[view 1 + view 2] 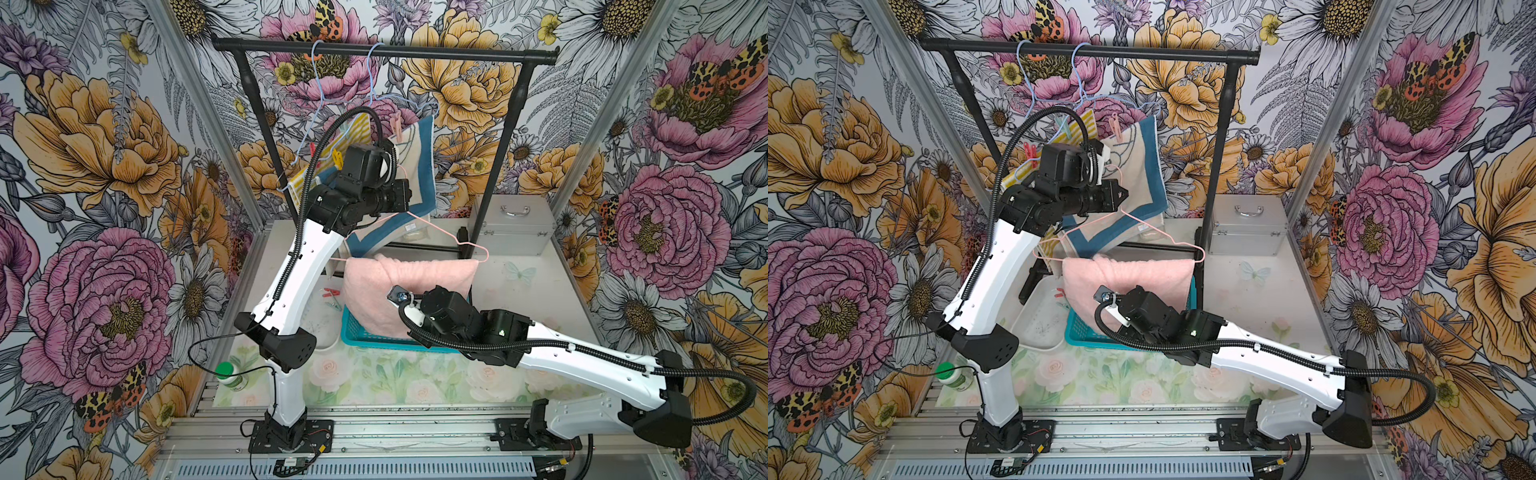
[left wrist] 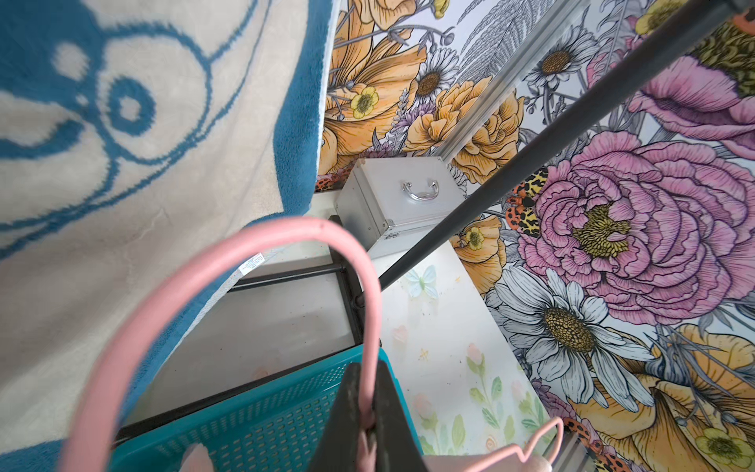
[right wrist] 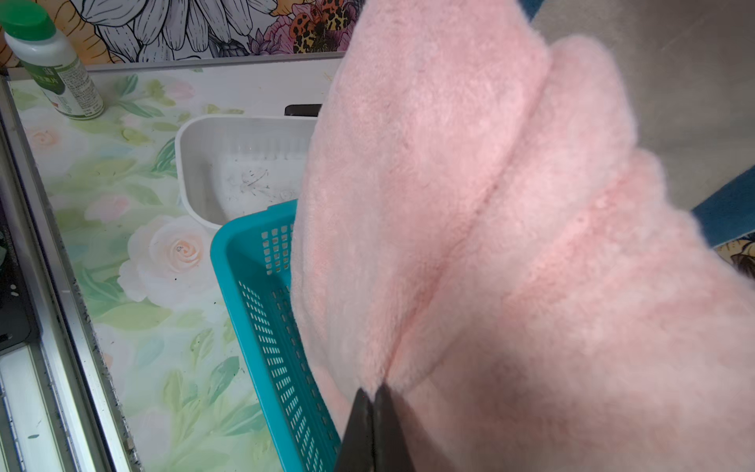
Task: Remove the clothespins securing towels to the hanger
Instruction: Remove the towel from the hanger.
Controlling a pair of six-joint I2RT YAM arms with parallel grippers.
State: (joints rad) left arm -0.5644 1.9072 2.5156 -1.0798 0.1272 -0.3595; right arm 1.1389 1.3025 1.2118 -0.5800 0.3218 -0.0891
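My left gripper (image 2: 369,367) is shut on the neck of a pink wire hanger (image 1: 436,235), held off the rail. A plain pink towel (image 1: 407,278) drapes over its bar, with the lower end in the teal basket (image 1: 353,332). My right gripper (image 3: 374,390) is shut on a fold of that pink towel (image 3: 490,204). On blue hangers (image 1: 320,75) hang a yellow striped towel (image 1: 357,129) and a cream, blue-bordered towel (image 1: 419,166). A pale pink clothespin (image 1: 397,124), a red one (image 1: 313,148) and a yellow one (image 1: 336,158) clip them. A red clothespin (image 1: 331,293) and a green one (image 1: 334,306) lie in the white tray (image 1: 1038,320).
The black rail (image 1: 386,50) and its posts stand at the back. A silver case (image 1: 513,224) sits at the back right. A green-capped bottle (image 1: 230,376) stands at the front left corner of the floral mat.
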